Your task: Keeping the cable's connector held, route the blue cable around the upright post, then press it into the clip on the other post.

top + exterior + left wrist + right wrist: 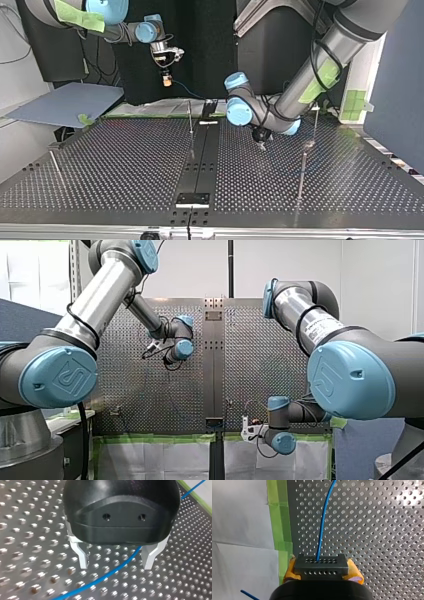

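- Perforated metal bench (30,530): matte grey with a regular hole grid. A green tape strip (279,517) runs along its edge beside my right hand (322,569), with white sheeting (239,517) past that.
- My right hand's yellow pads are clamped on the dark grey rectangular connector block (321,566), which has two rows of holes in its face.
- Thin blue cable (323,522) leaves the block and curves ahead of that hand over the bench.
- My left hand (115,566): black body, bare metal fingers apart. The cable lies on the bench beneath, passing between them, not gripped.
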